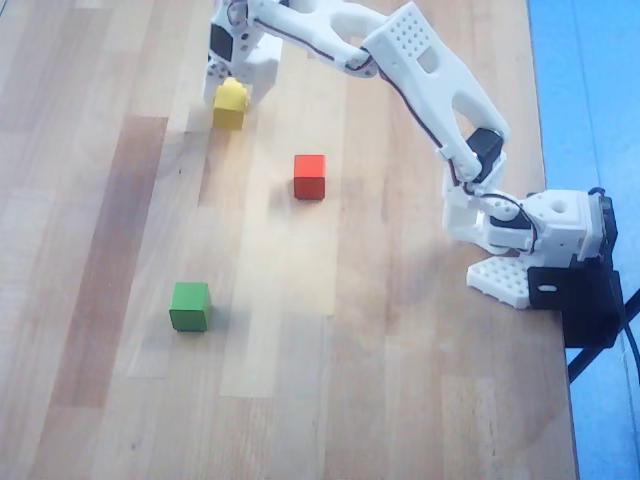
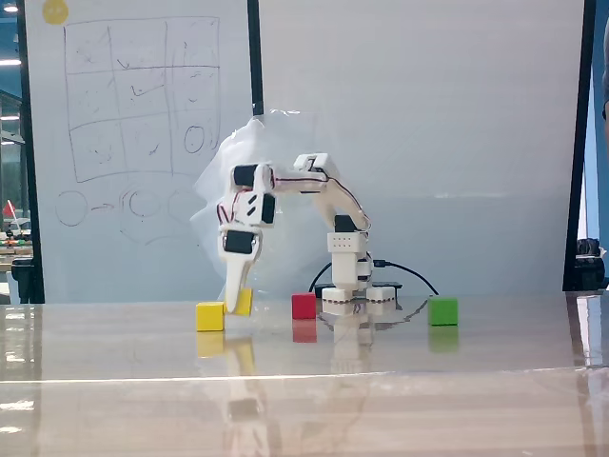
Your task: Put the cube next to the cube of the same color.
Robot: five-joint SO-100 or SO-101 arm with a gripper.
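In the fixed view my gripper [image 2: 238,303] points down and is shut on a yellow cube [image 2: 245,302], which is slightly tilted at table level. The other yellow cube [image 2: 210,316] sits on the table just to its left, very close or touching. In the overhead view my gripper [image 1: 238,85] is at the far top. The yellow there reads as one block [image 1: 229,108] at its fingertips, and I cannot separate the two cubes.
A red cube [image 1: 310,176] lies mid-table and also shows in the fixed view [image 2: 304,306]. A green cube [image 1: 190,305] lies nearer the front left and shows at the right of the fixed view [image 2: 442,310]. The arm's base [image 1: 550,235] stands at the right table edge.
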